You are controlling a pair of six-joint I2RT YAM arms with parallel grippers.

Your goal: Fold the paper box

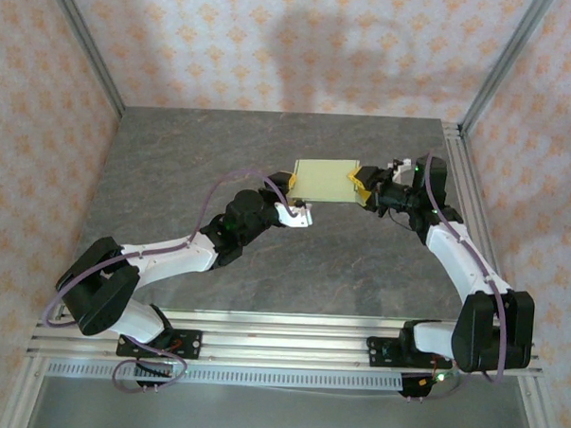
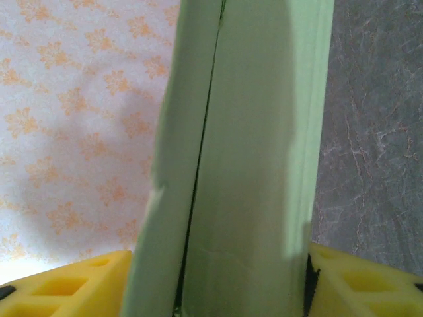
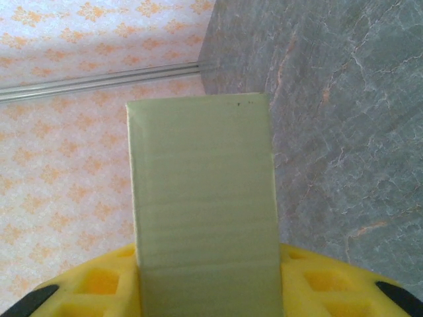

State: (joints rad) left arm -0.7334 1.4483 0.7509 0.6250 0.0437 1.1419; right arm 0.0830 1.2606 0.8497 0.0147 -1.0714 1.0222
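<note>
Grey stone-look table, floral-papered walls: a pale yellow-green thin-card paper box is held at one o'clock of centre. The right gripper is clamped on its three o'clock edge. The left gripper straddles nine o'clock, its grip unclear. Light, easily creased card likely wants edge holds. Left wrist reveals an open seam; right wrist, a plain panel.
</note>
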